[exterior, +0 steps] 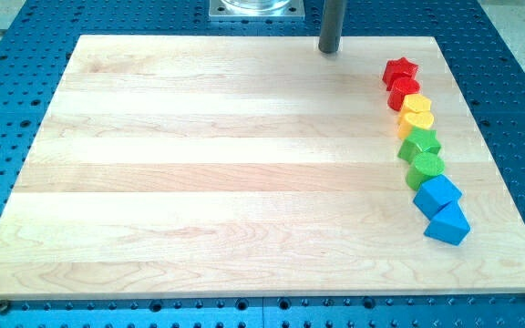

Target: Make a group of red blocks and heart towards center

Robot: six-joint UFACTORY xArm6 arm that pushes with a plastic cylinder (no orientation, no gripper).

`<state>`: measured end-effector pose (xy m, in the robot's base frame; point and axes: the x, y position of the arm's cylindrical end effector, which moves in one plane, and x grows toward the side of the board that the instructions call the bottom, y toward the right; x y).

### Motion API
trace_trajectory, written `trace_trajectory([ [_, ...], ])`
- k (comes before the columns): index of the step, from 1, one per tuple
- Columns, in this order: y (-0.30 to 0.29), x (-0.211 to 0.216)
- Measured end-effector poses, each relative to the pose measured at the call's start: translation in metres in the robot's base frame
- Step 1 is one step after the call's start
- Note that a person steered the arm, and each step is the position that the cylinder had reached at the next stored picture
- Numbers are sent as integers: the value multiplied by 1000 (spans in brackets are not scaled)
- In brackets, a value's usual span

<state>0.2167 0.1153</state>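
Observation:
A column of blocks runs down the board's right side. From the top: a red star (400,69), a red block (404,92) touching it, a yellow block (416,105), a yellow heart (416,121), a green block (419,144), a green block (426,167), a blue block (437,194) and a blue triangle-like block (448,224). My tip (330,50) stands at the board's top edge, well to the left of and slightly above the red star, touching no block.
The wooden board (199,164) lies on a blue perforated table (7,55). A metal mount (255,9) shows at the view's top centre, just beyond the board's top edge.

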Motion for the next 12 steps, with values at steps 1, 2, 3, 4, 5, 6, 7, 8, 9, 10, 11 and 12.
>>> trace_trajectory([
  [1,0,0],
  [2,11,7],
  [3,47,5],
  [4,80,-2],
  [5,80,-2],
  [6,76,-5],
  [7,73,1],
  [8,75,0],
  [9,75,-1],
  [10,75,-14],
  [11,74,-17],
  [12,73,-12],
])
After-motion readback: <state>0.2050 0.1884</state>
